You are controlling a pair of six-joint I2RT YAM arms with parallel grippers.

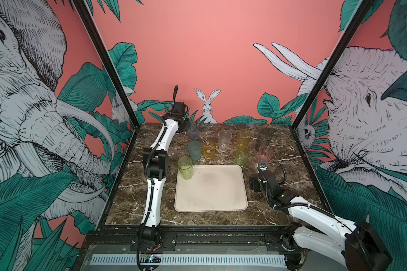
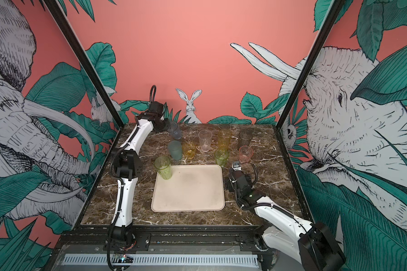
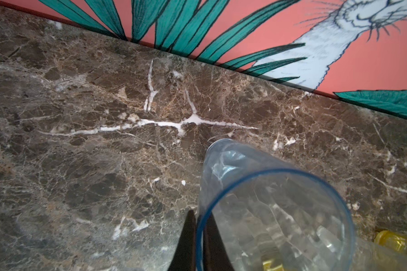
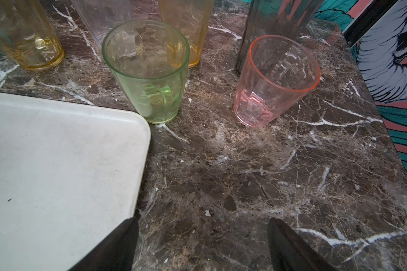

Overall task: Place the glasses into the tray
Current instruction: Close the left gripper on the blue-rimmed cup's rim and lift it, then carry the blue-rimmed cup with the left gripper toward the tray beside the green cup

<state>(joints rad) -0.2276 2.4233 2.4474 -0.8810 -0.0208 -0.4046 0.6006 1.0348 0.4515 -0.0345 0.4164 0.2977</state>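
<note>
The pale blue tumbler (image 3: 268, 211) leaned at the far left of the marble table (image 3: 104, 140). The left gripper (image 3: 200, 219) was pressed together on its rim, one finger inside the wall and one outside; whether its base was clear of the marble could not be told. So thin a rim hold looked liable to let it swing or slip. The way to the tray (image 1: 221, 187) also passed the frosted teal tumbler (image 1: 194, 149) and the short amber tumbler (image 1: 208, 148), which a low-hanging base might topple. The tray seemed to hold only the tall yellow-green tumbler (image 1: 185, 167), at its far left corner. The clear tumbler (image 1: 224, 140), tall amber tumbler (image 1: 243, 139), smoky grey tumbler (image 1: 264, 138), pink tumbler (image 4: 275, 82) and short green tumbler (image 4: 148, 70) stood empty on the marble beyond it. The right gripper (image 4: 202, 220) hovered spread wide, holding nothing, beside the tray's far right corner.
</note>
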